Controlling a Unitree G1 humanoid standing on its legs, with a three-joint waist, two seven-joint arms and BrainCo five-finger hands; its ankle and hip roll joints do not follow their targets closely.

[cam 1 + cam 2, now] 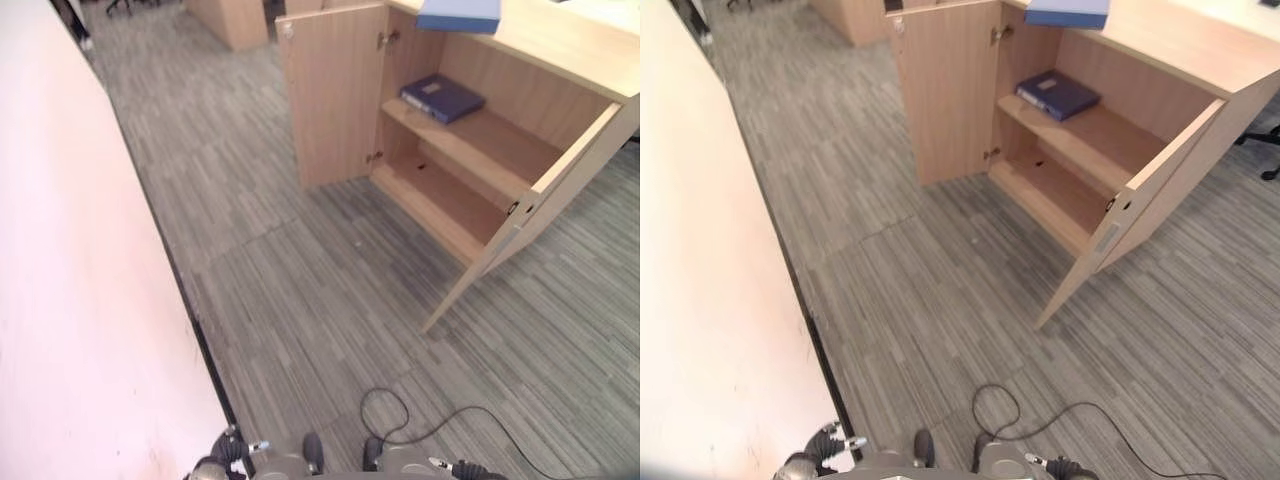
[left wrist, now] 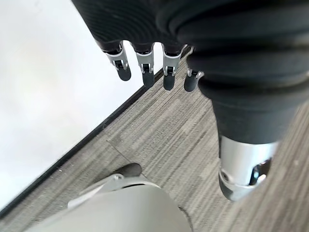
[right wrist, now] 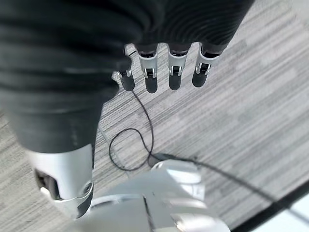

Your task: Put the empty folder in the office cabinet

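standing well back from the office cabinet (image 1: pixel 470 150), the robot has both arms hanging down. the left hand (image 2: pixel 154 72) points its fingers loosely at the carpet (image 1: pixel 300 280), relaxed and holding nothing; the right hand (image 3: pixel 164 72) hangs the same way, fingers straight and apart, nothing in it.

the cabinet is open, both doors swung out — the left door (image 1: pixel 335 95) stands square to the front, the right door (image 1: pixel 560 185) juts towards the robot. on the upper shelf (image 1: pixel 480 135) inside lies a dark blue folder (image 1: pixel 442 97), flat, towards the left end. the lower shelf (image 1: pixel 440 200) looks bare. on top of the cabinet, above the opening, lies a lighter blue folder (image 1: pixel 460 14), its edge overhanging the front.

i'd guess the lighter one on top is the one to be stowed, though i can't tell from here whether it is empty. to do this step well, the robot should walk up between the two doors, keeping clear of the jutting right one, take that folder by its overhanging edge and slide it in flat beside the dark one — there is room at the right of the upper shelf.
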